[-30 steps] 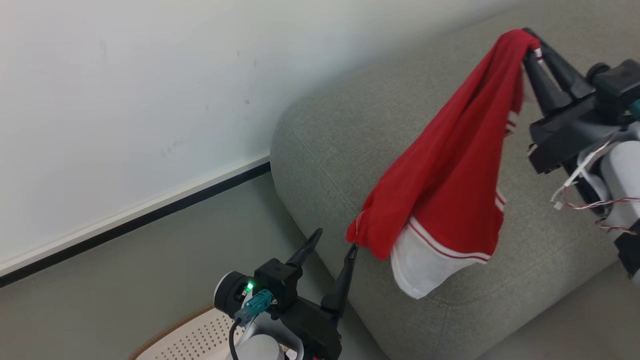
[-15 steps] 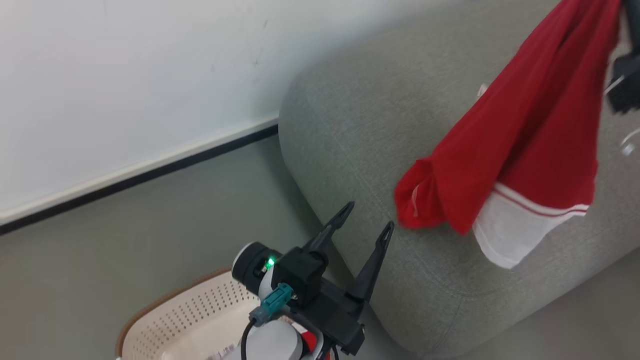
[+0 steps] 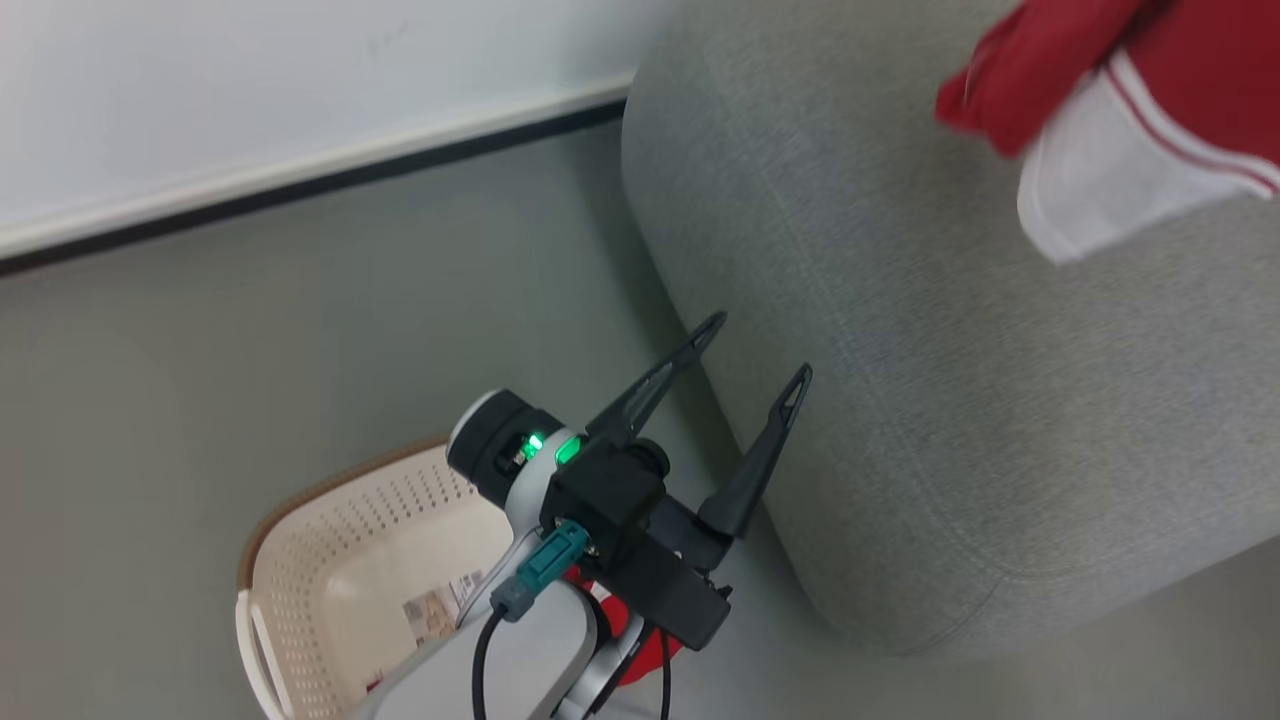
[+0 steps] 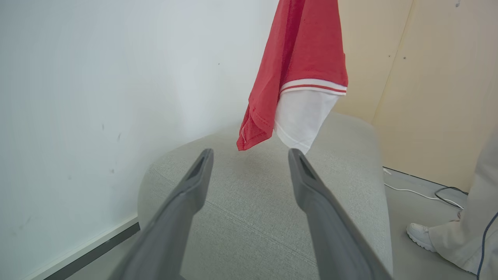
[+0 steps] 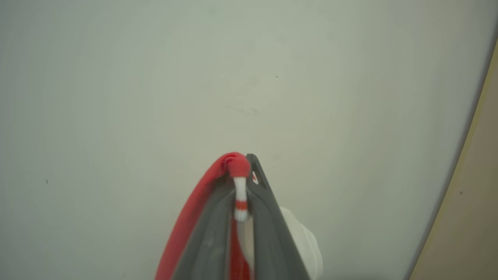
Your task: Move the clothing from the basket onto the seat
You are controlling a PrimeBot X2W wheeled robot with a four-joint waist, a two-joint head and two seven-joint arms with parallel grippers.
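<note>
A red and white garment hangs over the grey seat at the head view's top right. In the right wrist view my right gripper is shut on its red fabric, with a striped trim end between the fingers. My left gripper stands open with nothing in it at the seat's near corner, above the cream basket. A scrap of red cloth shows under the left arm by the basket. The left wrist view shows the garment dangling above the seat, beyond my left gripper.
The basket stands on the grey floor beside the seat, near a white wall with a dark baseboard. A person's white shoe and trouser leg are to the seat's right, with cables on the floor.
The head camera has tilted down, so more of the basket shows. The right arm has carried the garment farther over the seat, toward the upper right. The left gripper stays open.
</note>
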